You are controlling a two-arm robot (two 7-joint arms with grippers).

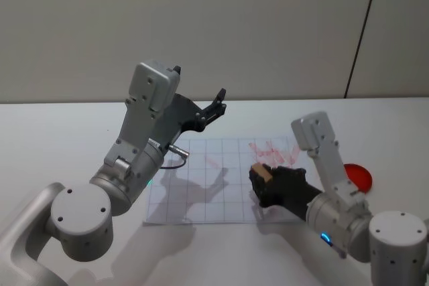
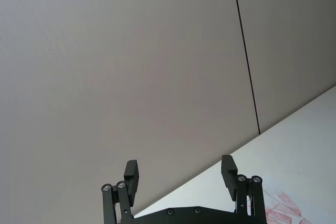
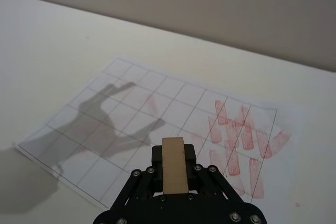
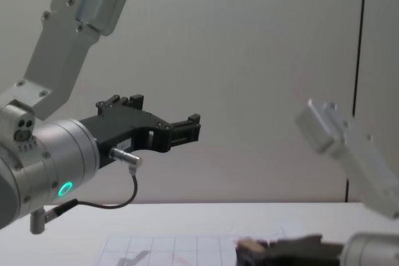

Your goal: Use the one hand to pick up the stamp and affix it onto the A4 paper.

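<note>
From the head view, my right gripper [image 1: 263, 177] clamps the small light-brown wooden stamp [image 1: 261, 171] over the white gridded A4 paper [image 1: 201, 192], on the move. From its wrist, my left gripper [image 2: 181, 177] hangs open, parked above the paper.

Counts, by kind: one small light-brown wooden block stamp [image 1: 261, 171] — one white A4 paper sheet w/ faint grey grid [image 1: 201, 192]. Two black grippers: left gripper [image 1: 218, 104], right gripper [image 1: 263, 180]. One flat red round disc [image 1: 358, 176] at the table's right side. Red ink marks on the sheet [image 3: 236, 140] — approx. a dozen oblong prints in the right wrist view, overlapping, so exact no. can't be told, plus one fainter print apart from the cluster.
</note>
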